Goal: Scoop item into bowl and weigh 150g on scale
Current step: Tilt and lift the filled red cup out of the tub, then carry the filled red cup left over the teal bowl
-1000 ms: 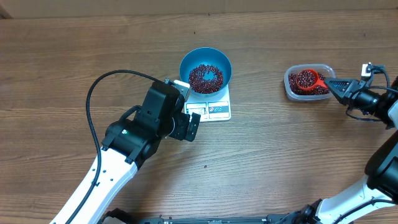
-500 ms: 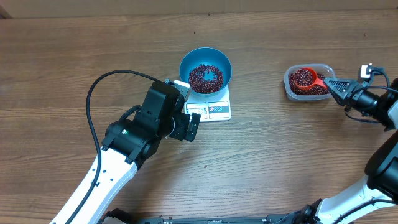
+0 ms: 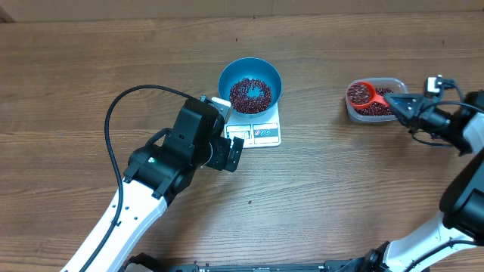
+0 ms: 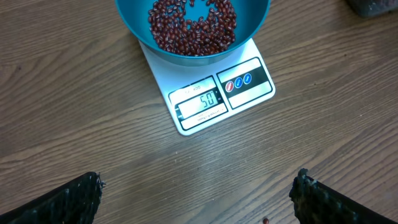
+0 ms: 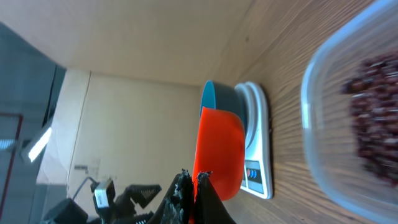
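— well, how's the left arm sitting?
— it reaches in from the lower left with the elbow bent. the left gripper [image 3: 233, 153] is well above the tabletop [image 3: 340, 189], just in front of the scale [image 3: 265, 134]. its jaws are spread wide with nothing between them.
— and the right?
— stretched in from the right edge, wrist rolled sideways. the right gripper [image 3: 401, 106] has its jaws clenched on the handle of a red scoop [image 3: 363, 93].
— where are the beans?
— one heap of beans [image 3: 250, 94] lies in the blue bowl [image 3: 224, 81], which stands on the scale. that's just beyond the left jaws and well apart from the right ones. more lie in the clear tub [image 3: 352, 112], and the scoop's loaded cup is over the tub's left end, just ahead of the right jaws.
— is it touching the heap below?
— can't tell; the wrist view is blurred there.
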